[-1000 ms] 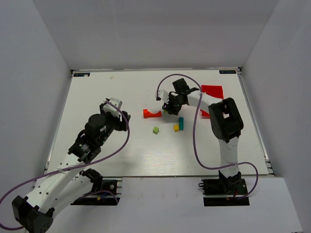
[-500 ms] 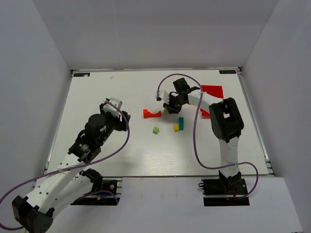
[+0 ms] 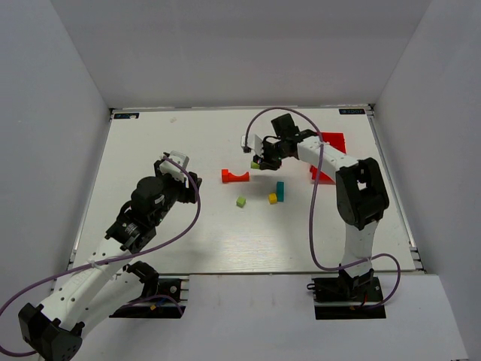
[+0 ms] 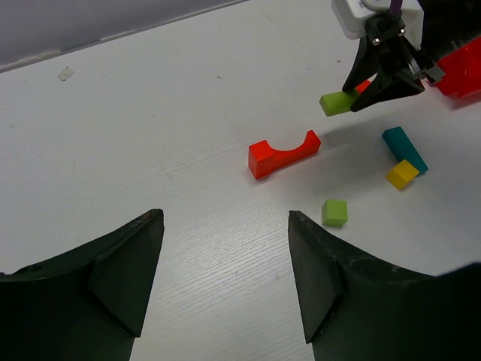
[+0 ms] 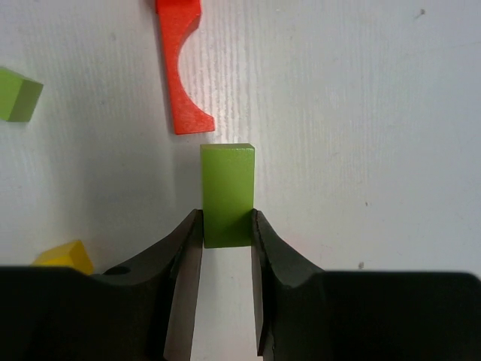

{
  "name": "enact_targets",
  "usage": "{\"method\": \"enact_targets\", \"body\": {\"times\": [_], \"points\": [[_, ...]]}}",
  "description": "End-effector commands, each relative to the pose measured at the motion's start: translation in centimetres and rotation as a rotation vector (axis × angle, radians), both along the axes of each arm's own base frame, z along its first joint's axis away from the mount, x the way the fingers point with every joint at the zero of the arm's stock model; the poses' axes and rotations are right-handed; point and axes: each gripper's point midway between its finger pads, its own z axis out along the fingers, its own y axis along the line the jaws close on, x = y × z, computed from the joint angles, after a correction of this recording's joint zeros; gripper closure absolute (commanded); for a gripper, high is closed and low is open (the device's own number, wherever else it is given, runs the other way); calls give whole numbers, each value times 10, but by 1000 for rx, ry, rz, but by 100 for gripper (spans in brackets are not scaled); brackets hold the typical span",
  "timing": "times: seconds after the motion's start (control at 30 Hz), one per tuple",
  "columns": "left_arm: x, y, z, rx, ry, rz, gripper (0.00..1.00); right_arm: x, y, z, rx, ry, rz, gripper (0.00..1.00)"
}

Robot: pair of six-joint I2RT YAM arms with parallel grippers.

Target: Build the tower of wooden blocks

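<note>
Right tool [image 5: 225,222]: pinching a green block [image 5: 227,188] by its short end, jaws flat on the two long faces, most of the block sticking out past the tips. An end grip leaves the far end free to be set down first.

Block position: just beyond one foot of the red arch [image 4: 283,153], on the arch's far right, apart from it. The left wrist view shows a shadow below the block, so it looks clear of the counter [image 3: 173,143].

Arch lies on its side, opening facing away from the arms. Probably needs standing up before anything rests on it.

Loose pieces on the near side of the arch: lime cube [image 4: 335,212] closest to it; teal bar [image 4: 404,149] and yellow cube [image 4: 402,174] touching each other, further right.

Left tool [image 4: 223,218]: jaws spread, nothing between them, well left of the arch. Judged to be waiting.

Tower: no stacking done yet.
</note>
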Motion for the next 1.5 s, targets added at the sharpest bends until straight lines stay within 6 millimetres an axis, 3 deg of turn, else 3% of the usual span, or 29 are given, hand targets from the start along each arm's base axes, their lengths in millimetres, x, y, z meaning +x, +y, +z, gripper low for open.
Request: {"method": "enact_targets", "body": {"times": [0.0, 0.4, 0.53, 0.67, 1.47], "points": [[0, 3, 1, 6, -3, 12, 23, -13, 16, 14, 15, 7, 83, 100], [0, 3, 1, 6, -3, 12, 23, -16, 42, 12, -20, -31, 133, 99], [0, 3, 1, 6, -3, 12, 23, -24, 53, 2, -42, -21, 158, 99], [0, 3, 1, 6, -3, 12, 23, -16, 49, -10, -63, -9, 138, 97], [0, 3, 1, 6, -3, 12, 23, -17, 52, -20, -77, 6, 127, 91]]}}
